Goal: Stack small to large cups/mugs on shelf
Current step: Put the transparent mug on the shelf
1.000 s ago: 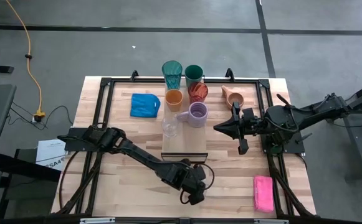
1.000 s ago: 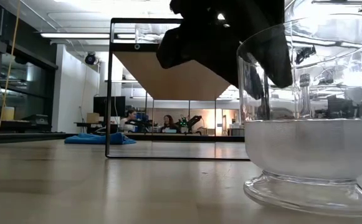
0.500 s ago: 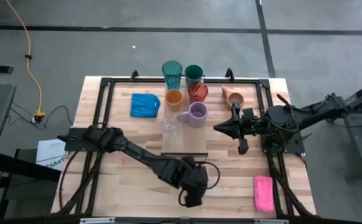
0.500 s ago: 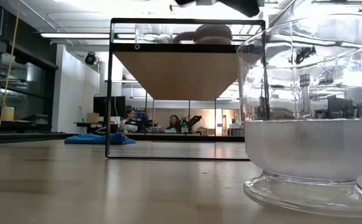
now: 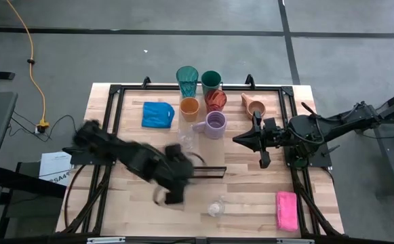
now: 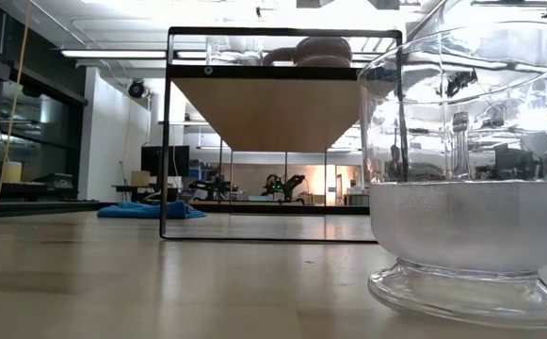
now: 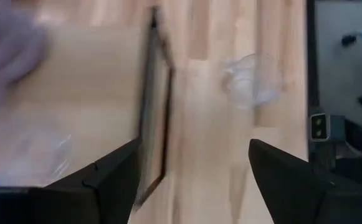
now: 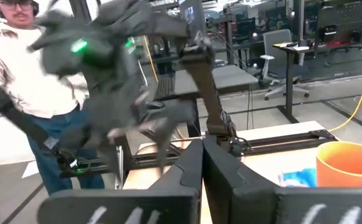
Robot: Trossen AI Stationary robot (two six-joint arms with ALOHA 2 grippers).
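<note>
Glass (image 5: pixel 215 207) stands alone near the counter's (image 5: pixel 251 196) front edge, well apart from the shelf (image 5: pixel 203 156). Left hand (image 5: pixel 171 193), fingers spread and empty, hangs beside the shelf; right hand (image 5: pixel 240 138), pressed together, waits by the tan mug (image 5: pixel 254 106). Best line up squarely over a cup before closing, then lift it clear of its neighbours.

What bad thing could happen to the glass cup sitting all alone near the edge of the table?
The clear glass stands near the table's front edge, off the shelf. A bump might knock it over or off the table. The left gripper is open and blurred, moving fast close to another glass on the shelf, so it might clip that one. The right gripper is shut and waits beside the shelf.
</note>
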